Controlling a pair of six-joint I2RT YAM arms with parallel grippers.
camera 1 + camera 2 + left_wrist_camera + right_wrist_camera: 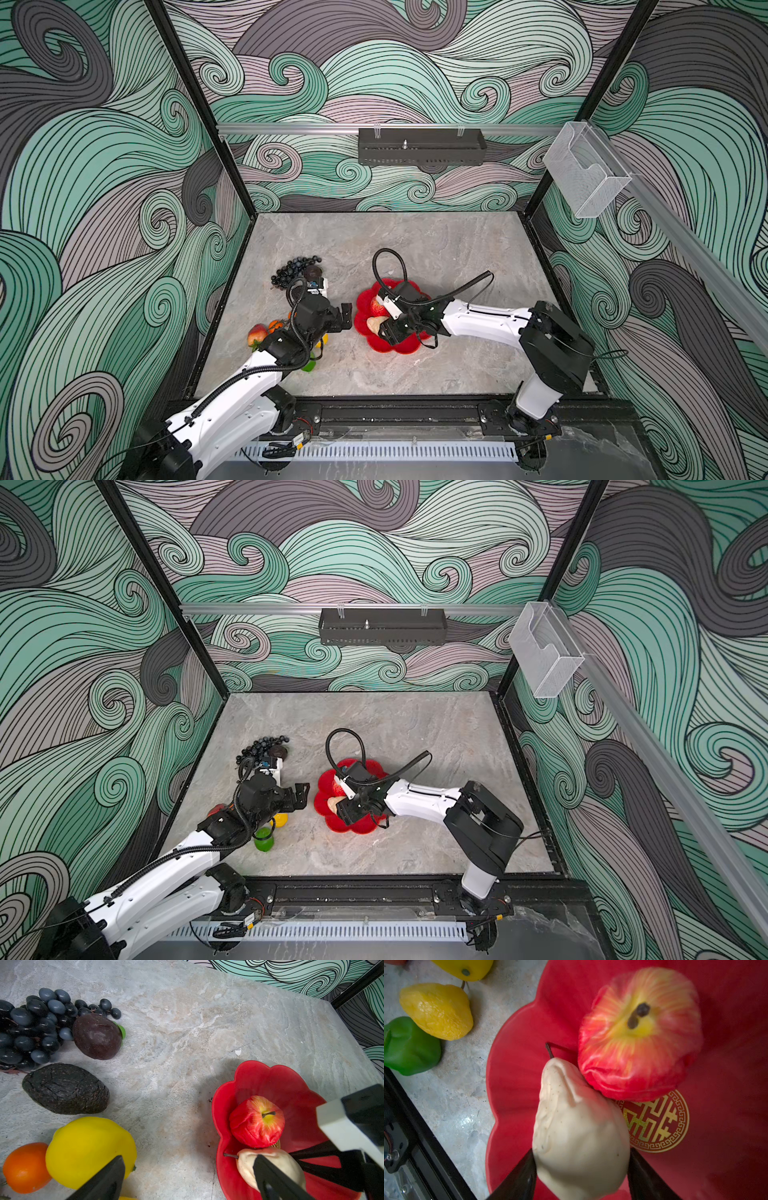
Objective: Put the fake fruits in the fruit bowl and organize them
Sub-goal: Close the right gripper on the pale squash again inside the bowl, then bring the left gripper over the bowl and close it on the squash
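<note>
Right tool (581, 1152) grips pear (575, 1118) by wide base, inside fruit bowl (512, 1068), against red apple (639, 1043). Pear looks light, soft, with wrinkled skin. Hold belly gently, not thin stem. Left tool (341, 320) wide open, empty.

Robot-lab test cell: wave-print wall panels (374, 62), aluminium rail (291, 129), black frame post (200, 104), marble-look tabletop (436, 245).

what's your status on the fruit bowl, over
Left claw open, empty. Right claw flanks pear in fruit bowl, grip unclear. Apple in bowl, against the pear; nothing else in the way.
</note>
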